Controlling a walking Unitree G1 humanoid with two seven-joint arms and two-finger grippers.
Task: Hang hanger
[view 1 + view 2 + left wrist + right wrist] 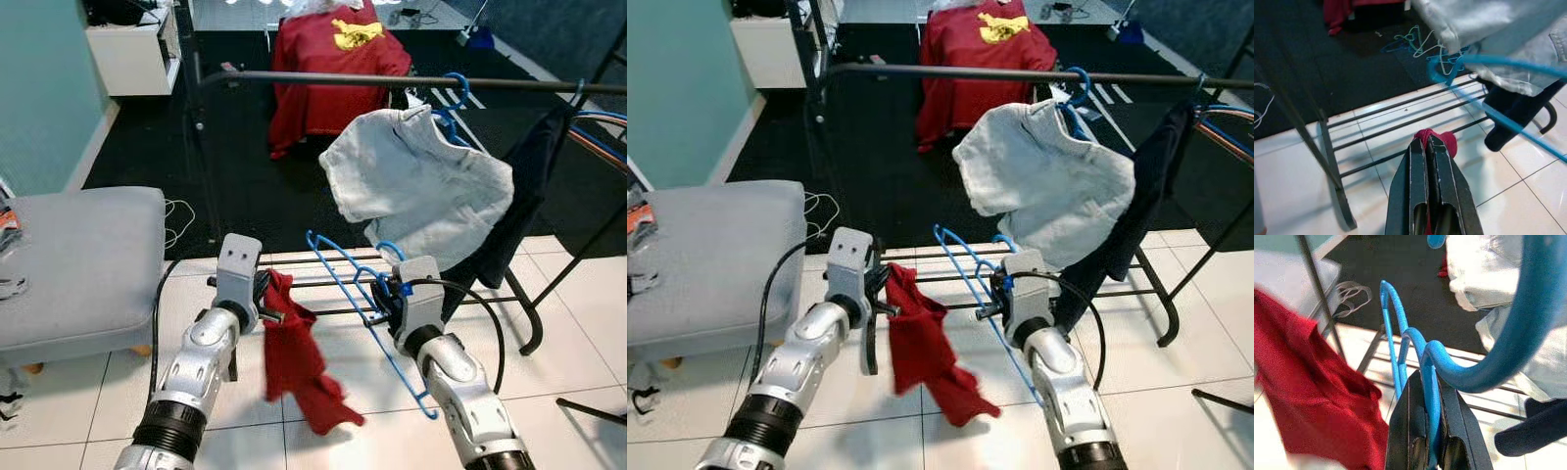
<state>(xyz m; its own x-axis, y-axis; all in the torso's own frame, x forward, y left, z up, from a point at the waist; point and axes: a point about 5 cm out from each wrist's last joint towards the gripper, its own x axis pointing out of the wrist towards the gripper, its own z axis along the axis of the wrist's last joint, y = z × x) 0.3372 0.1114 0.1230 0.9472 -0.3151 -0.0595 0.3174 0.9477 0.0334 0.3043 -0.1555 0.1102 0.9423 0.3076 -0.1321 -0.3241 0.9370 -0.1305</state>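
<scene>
A blue plastic hanger (364,305) is pinched near its hook by my right gripper (389,292), which is shut on it; the same hanger (1415,357) runs between the right fingers. My left gripper (266,305) is shut on a red garment (294,360) that hangs limp below it over the tiled floor, left of the hanger. A bunch of that red cloth (1436,140) sticks out past the left fingertips. Ahead stands a black clothes rack with its top rail (392,82) crossing the view.
A pale grey shirt (416,181) on a blue hanger and a dark garment (524,186) hang from the rail. The rack's low bars (323,284) lie just beyond my grippers. A grey padded seat (73,264) is at left. A red-covered chair (328,69) stands behind the rack.
</scene>
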